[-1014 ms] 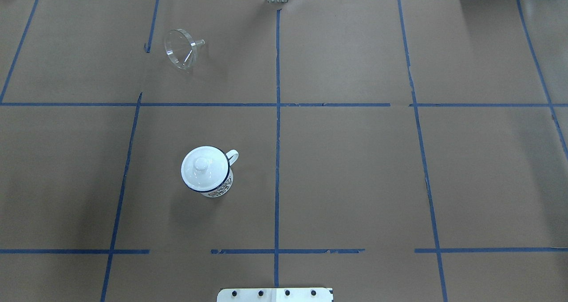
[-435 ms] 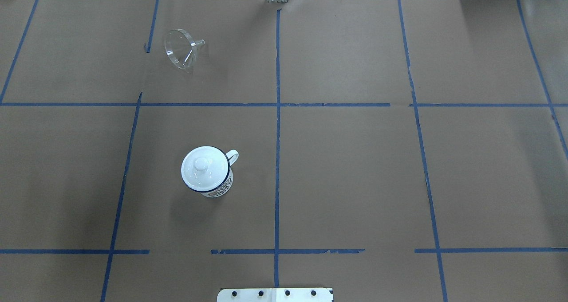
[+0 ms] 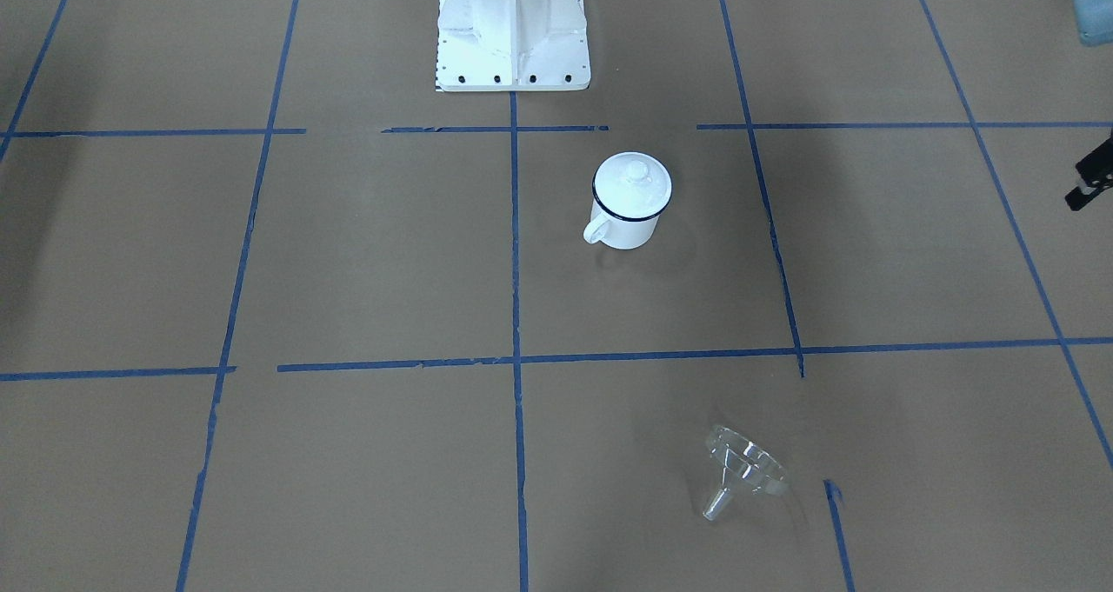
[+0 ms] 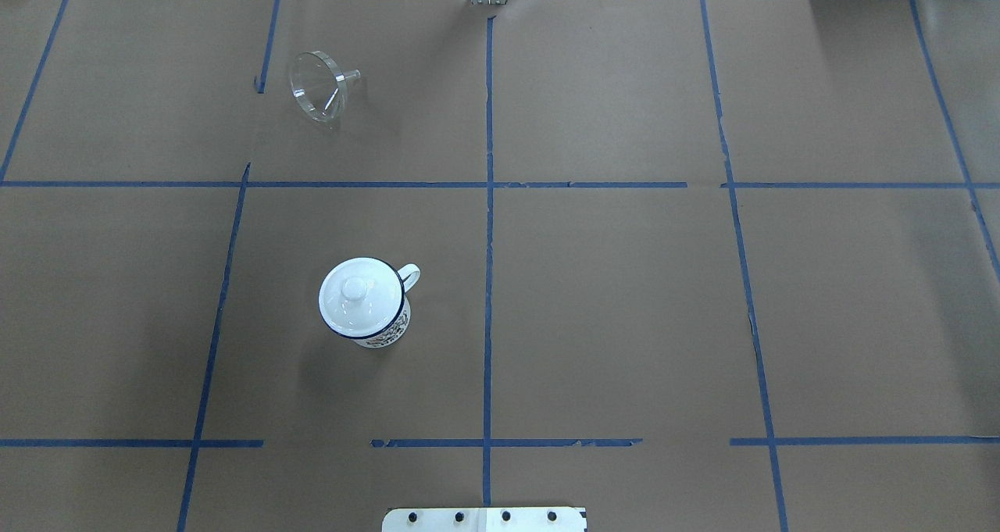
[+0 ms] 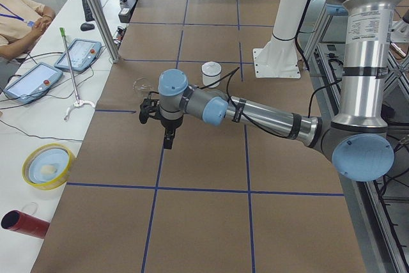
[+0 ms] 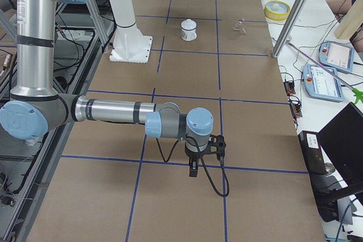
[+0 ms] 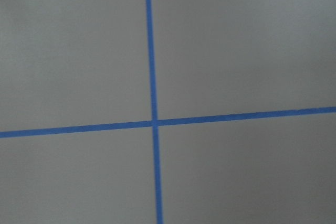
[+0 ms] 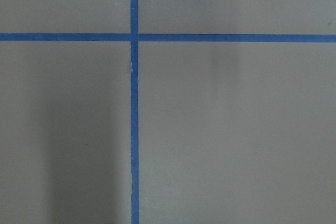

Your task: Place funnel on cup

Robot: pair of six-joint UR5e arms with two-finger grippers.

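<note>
Funnel (image 4: 316,87) lies tipped near the table (image 4: 625,282) edge, well apart from cup (image 4: 363,301).

Bench (image 4: 625,282): brown paper cover, blue tape grid (image 4: 488,282). Exterior left view, 9 o'clock: white side table (image 5: 25,129) bearing tablets (image 5: 78,54), yellow dish (image 5: 46,165), red cylinder (image 5: 24,223); aluminium post (image 5: 94,11).

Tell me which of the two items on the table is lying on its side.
The clear funnel, tipped over with its spout pointing sideways; the white mug stands upright, its lid on top.
</note>
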